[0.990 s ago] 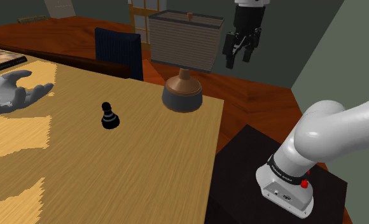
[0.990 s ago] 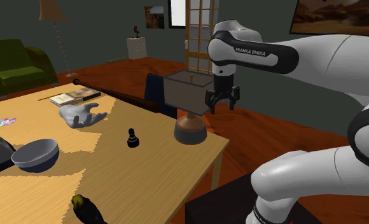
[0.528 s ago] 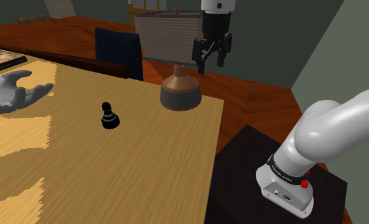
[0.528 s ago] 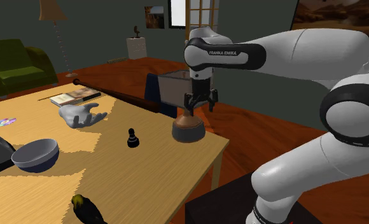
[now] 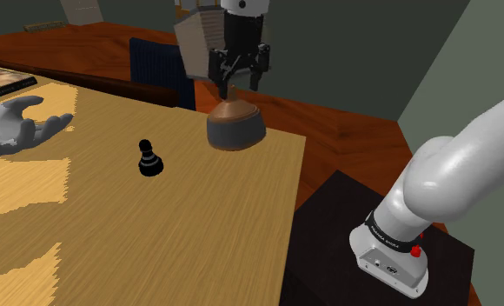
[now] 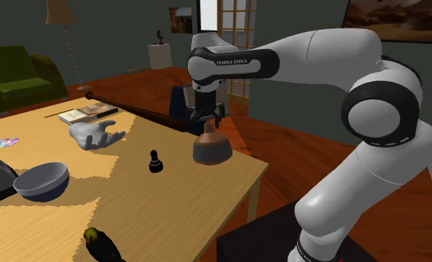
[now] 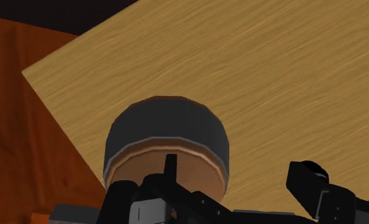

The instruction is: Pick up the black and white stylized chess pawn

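The small black pawn (image 5: pixel 149 161) (image 6: pixel 156 161) stands upright on the wooden table (image 5: pixel 198 235) (image 6: pixel 192 205). My gripper (image 5: pixel 237 76) (image 6: pixel 206 117) (image 7: pixel 215 194) hangs open well to the shoulder view's right of the pawn and farther back, just above a brown and grey lamp base. The lamp's narrow neck reaches up at one of the spread fingers (image 7: pixel 307 184). In the wrist view the lamp's rounded body lies under the hand, near the table's corner.
A white hand model (image 5: pixel 16 126) (image 6: pixel 95 135), a book (image 5: pixel 3 83) (image 6: pixel 88 113), a grey bowl (image 6: pixel 40 181) and a disc (image 6: pixel 6 141) lie farther along the table. A dark blue chair (image 5: pixel 159 69) stands behind it. The table's edge runs close beside the lamp.
The gripper has swung from beyond the table's edge toward the shoulder view's left and down onto the lamp's neck. The lamp has slid a little the same way. The pawn has not moved.
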`<control>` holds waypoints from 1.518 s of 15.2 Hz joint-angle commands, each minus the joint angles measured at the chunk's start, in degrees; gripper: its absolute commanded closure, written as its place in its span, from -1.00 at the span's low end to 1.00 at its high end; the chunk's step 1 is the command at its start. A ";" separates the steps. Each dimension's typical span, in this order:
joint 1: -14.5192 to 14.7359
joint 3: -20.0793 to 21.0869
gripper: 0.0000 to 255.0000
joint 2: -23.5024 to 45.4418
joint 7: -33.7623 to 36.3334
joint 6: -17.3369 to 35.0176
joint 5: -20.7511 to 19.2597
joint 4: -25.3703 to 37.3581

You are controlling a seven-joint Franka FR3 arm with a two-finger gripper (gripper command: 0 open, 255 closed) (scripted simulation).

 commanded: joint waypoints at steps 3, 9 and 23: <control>0.45 3.43 -1.00 11.86 4.63 -2.78 -2.02 5.83; 3.48 6.52 -1.00 26.47 11.66 -3.00 -7.29 18.76; 15.68 5.70 -1.00 55.69 19.29 -10.10 -17.24 52.16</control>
